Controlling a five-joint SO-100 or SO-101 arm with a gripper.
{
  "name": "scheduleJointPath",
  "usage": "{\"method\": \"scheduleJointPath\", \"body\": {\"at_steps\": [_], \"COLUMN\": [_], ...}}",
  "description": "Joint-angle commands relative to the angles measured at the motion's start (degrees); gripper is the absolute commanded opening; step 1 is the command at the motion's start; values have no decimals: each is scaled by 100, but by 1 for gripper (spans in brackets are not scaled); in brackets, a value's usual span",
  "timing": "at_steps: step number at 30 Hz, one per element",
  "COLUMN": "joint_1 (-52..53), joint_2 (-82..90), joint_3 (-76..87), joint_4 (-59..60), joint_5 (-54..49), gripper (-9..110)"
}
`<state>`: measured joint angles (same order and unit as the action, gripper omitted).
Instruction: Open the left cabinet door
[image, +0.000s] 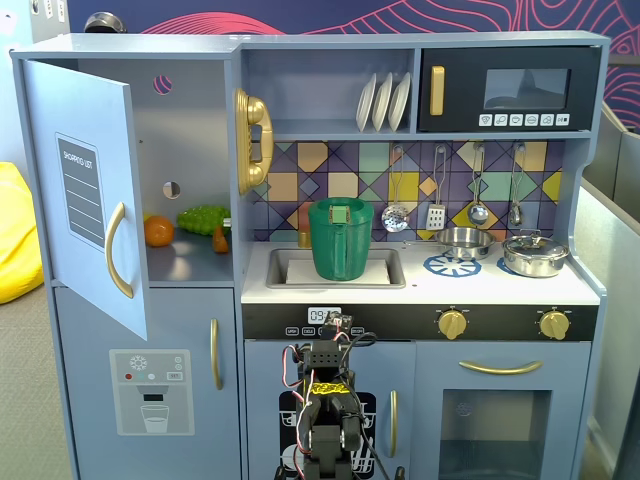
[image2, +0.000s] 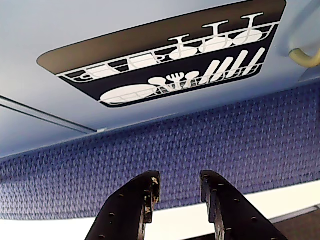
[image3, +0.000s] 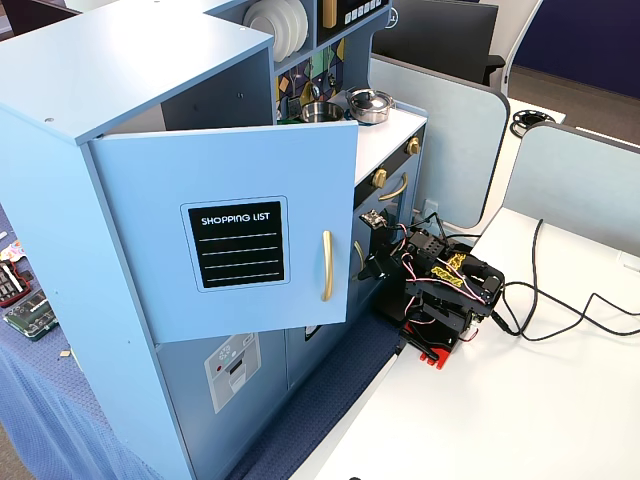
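The left cabinet door (image: 85, 190), a light, stiff hinged panel already swung wide, is best hooked by its curved gold handle (image: 117, 250), while the gripper (image2: 179, 192) hangs spread and empty.

The left cabinet door (image3: 225, 240) looks like smooth matt painted board, its chalkboard panel (image3: 237, 243) flat black and its handle (image3: 326, 265) glossy gold plastic. The tool (image2: 180, 181) is matt black plastic with a layered grain. Ahead of it lies rough blue woven cloth (image2: 200, 150); the bench (image3: 480, 420) is smooth white.
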<state>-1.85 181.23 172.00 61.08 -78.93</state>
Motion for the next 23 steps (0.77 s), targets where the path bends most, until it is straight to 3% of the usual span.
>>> {"method": "scheduleJointPath", "body": {"at_steps": [1, 13, 23], "joint_1": [9, 185, 149], "joint_2": [79, 88, 88], "joint_3": [-35, -35, -35], "joint_4": [360, 2065, 2610], "joint_5": [-229, -1617, -1318], "gripper": [0, 0, 0]}}
